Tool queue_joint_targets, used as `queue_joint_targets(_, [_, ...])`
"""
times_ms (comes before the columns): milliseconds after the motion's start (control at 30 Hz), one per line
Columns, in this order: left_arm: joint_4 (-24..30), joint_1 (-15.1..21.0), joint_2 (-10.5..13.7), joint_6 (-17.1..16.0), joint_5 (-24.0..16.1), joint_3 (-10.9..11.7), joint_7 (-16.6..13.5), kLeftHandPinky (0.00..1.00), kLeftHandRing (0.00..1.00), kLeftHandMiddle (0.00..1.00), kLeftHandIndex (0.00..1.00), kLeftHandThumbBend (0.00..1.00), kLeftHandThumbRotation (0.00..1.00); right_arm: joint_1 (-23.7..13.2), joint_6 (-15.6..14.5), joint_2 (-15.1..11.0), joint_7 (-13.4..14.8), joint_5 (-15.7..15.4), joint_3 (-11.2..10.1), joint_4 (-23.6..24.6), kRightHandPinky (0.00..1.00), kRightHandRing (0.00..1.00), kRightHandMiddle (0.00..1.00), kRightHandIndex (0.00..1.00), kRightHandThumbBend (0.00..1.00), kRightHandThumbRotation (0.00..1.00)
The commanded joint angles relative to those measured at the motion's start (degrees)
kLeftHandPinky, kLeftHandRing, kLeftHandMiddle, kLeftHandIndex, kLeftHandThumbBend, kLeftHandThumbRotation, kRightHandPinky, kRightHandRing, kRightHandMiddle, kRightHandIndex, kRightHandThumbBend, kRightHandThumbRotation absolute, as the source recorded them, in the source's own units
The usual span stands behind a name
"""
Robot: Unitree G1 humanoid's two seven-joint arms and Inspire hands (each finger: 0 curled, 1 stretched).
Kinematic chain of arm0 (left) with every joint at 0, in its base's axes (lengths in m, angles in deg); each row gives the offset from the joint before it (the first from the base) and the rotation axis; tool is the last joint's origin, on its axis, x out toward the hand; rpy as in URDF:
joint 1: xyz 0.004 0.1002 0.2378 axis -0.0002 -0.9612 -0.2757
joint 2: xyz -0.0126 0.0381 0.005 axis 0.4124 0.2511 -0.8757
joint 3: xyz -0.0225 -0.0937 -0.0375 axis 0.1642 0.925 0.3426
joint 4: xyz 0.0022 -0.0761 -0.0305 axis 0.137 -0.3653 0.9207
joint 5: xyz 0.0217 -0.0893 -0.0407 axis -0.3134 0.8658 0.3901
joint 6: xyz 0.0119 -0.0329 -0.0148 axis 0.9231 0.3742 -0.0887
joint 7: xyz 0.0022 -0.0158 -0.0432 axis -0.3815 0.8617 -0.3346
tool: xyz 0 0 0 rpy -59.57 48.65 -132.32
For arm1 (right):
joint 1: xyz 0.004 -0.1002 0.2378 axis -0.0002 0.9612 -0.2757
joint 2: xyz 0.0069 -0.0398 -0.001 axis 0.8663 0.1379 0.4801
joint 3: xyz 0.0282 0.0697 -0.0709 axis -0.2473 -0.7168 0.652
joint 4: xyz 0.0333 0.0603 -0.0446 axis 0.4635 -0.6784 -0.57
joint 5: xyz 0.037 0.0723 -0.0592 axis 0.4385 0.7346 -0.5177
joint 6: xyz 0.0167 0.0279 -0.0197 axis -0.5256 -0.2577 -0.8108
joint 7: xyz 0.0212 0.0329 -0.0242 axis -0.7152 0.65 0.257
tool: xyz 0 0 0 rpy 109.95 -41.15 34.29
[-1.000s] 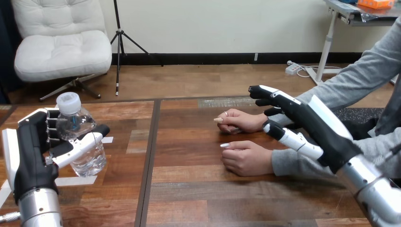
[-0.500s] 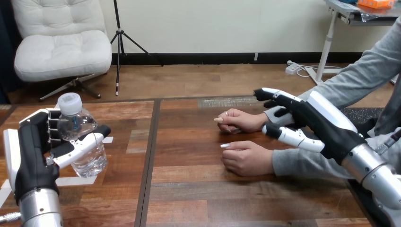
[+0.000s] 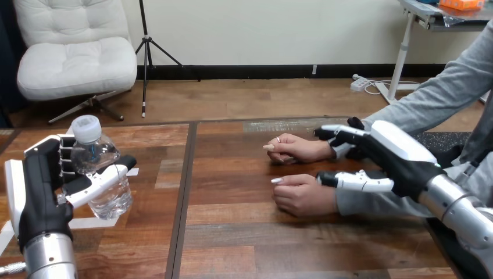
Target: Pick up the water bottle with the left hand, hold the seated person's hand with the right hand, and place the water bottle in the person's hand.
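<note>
One container: a clear water bottle (image 3: 103, 174) with a white cap (image 3: 85, 128), upright, at the left end of the wooden worktop (image 3: 244, 232). The contents look clear; I can't read the fill level. I also can't tell whether its base rests on the wood or sits just off it.

Left hand (image 3: 38, 186) is closed round the bottle, with the thumb (image 3: 104, 176) across the front and the fingers (image 3: 63, 152) behind.

Two of the person's hands lie on the worktop at the right, knuckles up and loosely curled: the farther hand (image 3: 296, 148) and the nearer hand (image 3: 305, 196), close together but apart.

Right hand (image 3: 398, 156) is spread wide over the person's wrists. Its fingers (image 3: 337, 132) reach out by the farther wrist and its thumb (image 3: 349, 181) lies along the nearer one. No grip on either wrist.

Count: one bottle, two robot hands, two of the person's hands. Bottle and person's hands are well apart.
</note>
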Motion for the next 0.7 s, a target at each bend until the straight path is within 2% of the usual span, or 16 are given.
queue_joint_targets(0, [4.16, 2.31, 0.57, -2.05, -0.61, -0.33, 0.10, 0.33, 0.38, 0.42, 0.43, 0.76, 0.00, -7.43, 1.48, -2.10, 2.70, -1.91, 1.84, -3.51, 0.68, 0.82, 0.85, 0.86, 0.91, 0.86])
queue_joint_targets(267, [4.34, 2.13, 0.60, -1.74, -0.69, -0.41, 0.41, 0.33, 0.38, 0.42, 0.43, 0.76, 0.00, -10.32, 2.04, -2.99, 5.12, -4.19, 4.04, -8.45, 0.70, 0.82, 0.85, 0.86, 0.92, 0.79])
queue_joint_targets(667, [4.58, 2.24, 0.30, -0.91, -0.51, -0.48, 0.67, 0.34, 0.38, 0.42, 0.43, 0.75, 0.00, -14.74, 1.03, -3.73, 6.05, -6.90, 7.01, -14.07, 0.72, 0.83, 0.85, 0.86, 0.97, 0.77])
